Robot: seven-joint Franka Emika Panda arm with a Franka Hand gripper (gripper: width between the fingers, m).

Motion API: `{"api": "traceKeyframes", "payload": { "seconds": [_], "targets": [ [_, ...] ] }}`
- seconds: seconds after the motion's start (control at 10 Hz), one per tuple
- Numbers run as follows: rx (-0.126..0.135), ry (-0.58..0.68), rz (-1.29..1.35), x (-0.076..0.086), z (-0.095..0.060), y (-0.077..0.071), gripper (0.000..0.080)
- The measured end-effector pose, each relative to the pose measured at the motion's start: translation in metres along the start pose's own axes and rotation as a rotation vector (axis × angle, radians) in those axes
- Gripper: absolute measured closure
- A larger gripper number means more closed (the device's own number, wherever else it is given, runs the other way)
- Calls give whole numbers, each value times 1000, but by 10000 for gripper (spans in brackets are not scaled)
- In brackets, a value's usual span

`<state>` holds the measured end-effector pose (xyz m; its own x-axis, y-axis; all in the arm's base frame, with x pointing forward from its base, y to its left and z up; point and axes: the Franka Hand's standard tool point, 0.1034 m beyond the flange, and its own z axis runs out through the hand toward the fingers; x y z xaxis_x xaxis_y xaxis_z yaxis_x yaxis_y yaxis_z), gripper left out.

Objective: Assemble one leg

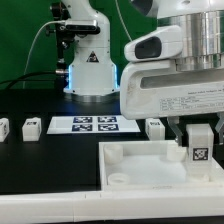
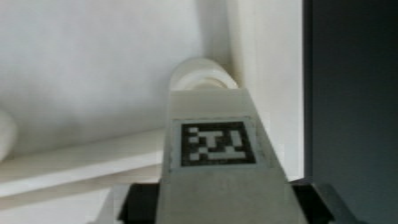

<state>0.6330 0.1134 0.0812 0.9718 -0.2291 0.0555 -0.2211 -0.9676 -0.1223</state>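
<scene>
One leg (image 1: 197,151), a smooth white plastic block bearing a black-and-white square tag, sat clamped between the gripper's (image 1: 197,146) black fingers (image 2: 135,200), the jaws closed against its flat sides. It hung by the tray's (image 1: 130,160) right edge, toward the exterior view's right. The tray was a matte white square with raised walls and round corner sockets (image 1: 119,177). Three loose legs (image 1: 32,126) stood on the black table (image 1: 40,170) beside the flat marker board (image 1: 85,124).

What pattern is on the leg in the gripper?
White leg with a black-and-white square tag; clearest in the wrist view.
</scene>
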Motion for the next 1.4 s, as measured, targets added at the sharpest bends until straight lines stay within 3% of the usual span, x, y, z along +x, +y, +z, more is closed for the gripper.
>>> {"api": "traceKeyframes", "payload": {
  "seconds": [0.6, 1.0, 1.3, 1.4],
  "targets": [
    [-18, 22, 665, 1, 0, 4, 505],
    [-6, 0, 1169, -3, 1, 1, 505],
    [-6, -3, 1175, -4, 2, 0, 505],
    [-7, -3, 1149, -4, 2, 0, 321]
  ]
}}
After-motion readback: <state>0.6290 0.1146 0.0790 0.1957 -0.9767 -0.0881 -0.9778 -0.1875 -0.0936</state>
